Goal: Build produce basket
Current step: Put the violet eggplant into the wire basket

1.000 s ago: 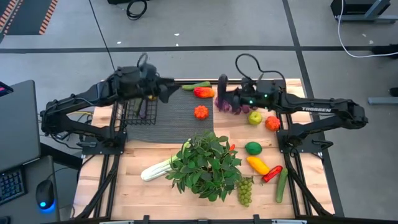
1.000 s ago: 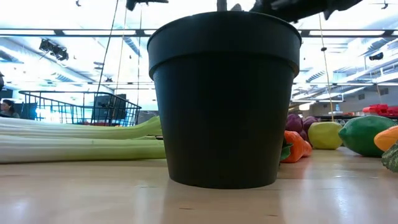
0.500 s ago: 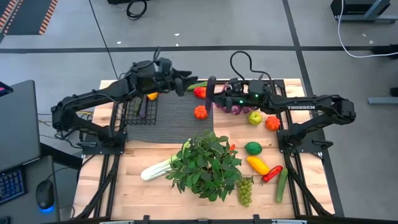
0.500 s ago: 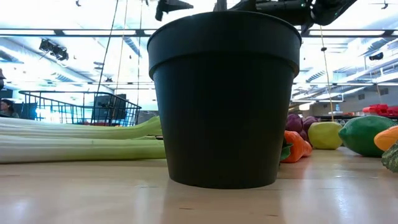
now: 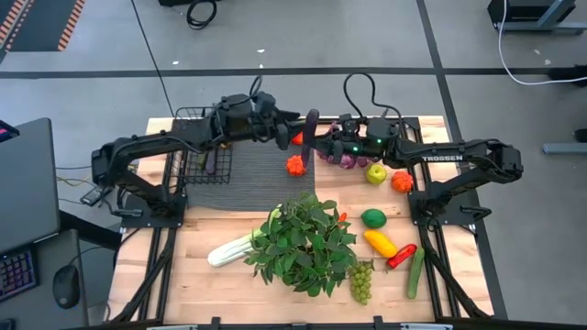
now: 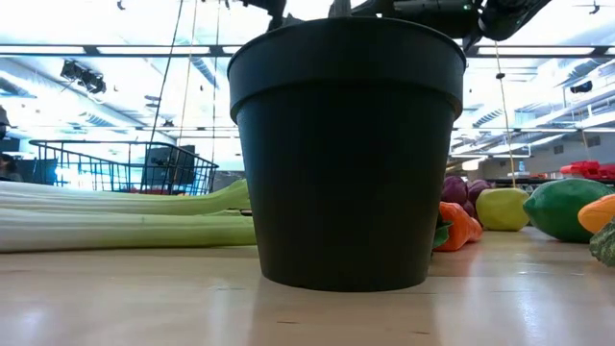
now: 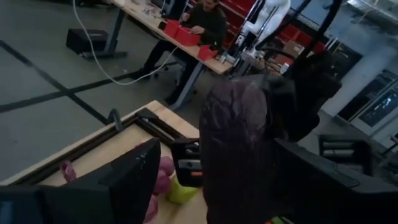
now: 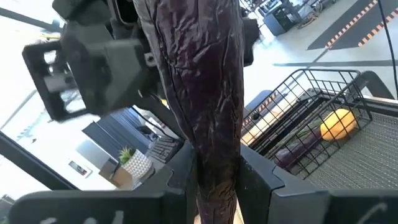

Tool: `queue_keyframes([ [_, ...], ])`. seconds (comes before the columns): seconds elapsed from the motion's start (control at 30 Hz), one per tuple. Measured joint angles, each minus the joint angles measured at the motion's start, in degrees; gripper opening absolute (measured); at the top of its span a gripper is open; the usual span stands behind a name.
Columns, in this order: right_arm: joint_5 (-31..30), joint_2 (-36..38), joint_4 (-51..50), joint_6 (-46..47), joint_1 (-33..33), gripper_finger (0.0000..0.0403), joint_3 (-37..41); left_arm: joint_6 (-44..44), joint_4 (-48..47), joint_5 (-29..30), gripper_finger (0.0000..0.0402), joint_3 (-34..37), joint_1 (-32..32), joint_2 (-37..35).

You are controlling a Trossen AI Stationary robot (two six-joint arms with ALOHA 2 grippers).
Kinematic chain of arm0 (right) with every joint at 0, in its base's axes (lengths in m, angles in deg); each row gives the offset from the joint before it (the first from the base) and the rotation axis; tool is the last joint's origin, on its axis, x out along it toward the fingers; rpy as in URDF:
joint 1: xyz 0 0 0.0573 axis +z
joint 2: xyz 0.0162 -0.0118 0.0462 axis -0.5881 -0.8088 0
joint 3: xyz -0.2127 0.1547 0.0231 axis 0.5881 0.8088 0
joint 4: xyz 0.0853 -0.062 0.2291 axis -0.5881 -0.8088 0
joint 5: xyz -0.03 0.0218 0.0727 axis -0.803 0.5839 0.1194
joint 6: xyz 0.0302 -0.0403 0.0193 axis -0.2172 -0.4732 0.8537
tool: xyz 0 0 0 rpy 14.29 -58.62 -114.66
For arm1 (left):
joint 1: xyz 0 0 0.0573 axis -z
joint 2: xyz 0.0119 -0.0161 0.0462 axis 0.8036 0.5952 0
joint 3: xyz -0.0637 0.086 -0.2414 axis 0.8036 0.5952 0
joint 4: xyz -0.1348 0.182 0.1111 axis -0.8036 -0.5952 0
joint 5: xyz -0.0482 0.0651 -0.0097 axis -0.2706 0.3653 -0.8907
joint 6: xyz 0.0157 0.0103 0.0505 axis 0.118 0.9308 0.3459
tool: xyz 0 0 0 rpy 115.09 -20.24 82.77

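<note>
My right gripper [image 5: 317, 143] is shut on a long dark purple eggplant [image 5: 310, 133] above the far end of the ribbed mat [image 5: 266, 170]. My left gripper [image 5: 295, 128] is open. In the left wrist view its two fingers [image 7: 127, 180] stand on either side of the eggplant [image 7: 236, 143]; I see no touch. The black wire basket [image 5: 188, 119] stands at the far left and holds a yellow-orange fruit [image 8: 339, 124] and a purple piece. Other produce lies on the table's right half. My right gripper pinches the eggplant between its two fingers at the part nearest its wrist camera [image 8: 214, 171]. The fingers come level from the table's right and lie across it. The eggplant is lifted clear of the mat, and its free end [image 8: 193, 37] reaches past the fingers toward my left gripper.
A bushy potted plant [image 5: 303, 243] stands near the middle front, and its black pot [image 6: 346, 154] fills the low view. Celery [image 5: 229, 249], grapes [image 5: 362, 280], a cucumber [image 5: 415, 273], peppers [image 5: 381, 243], a lime [image 5: 373, 218], an orange [image 5: 402, 181] and purple bulbs [image 5: 347, 160] lie around it. People sit at desks beyond the table.
My left gripper has moved from over the mat beside the basket toward the table's right, up to the eggplant, so that its fingers now flank it. My right gripper has carried the eggplant a little toward the table's left, still clear of the mat.
</note>
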Motion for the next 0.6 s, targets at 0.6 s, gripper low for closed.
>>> queue_keyframes([
  [0.6, -1.0, 0.0, 0.0, 0.5, 1.6, 0.0090, 0.0, 5.8, 6.5, 2.9, 0.0284, 0.0, 2.5, 3.6],
])
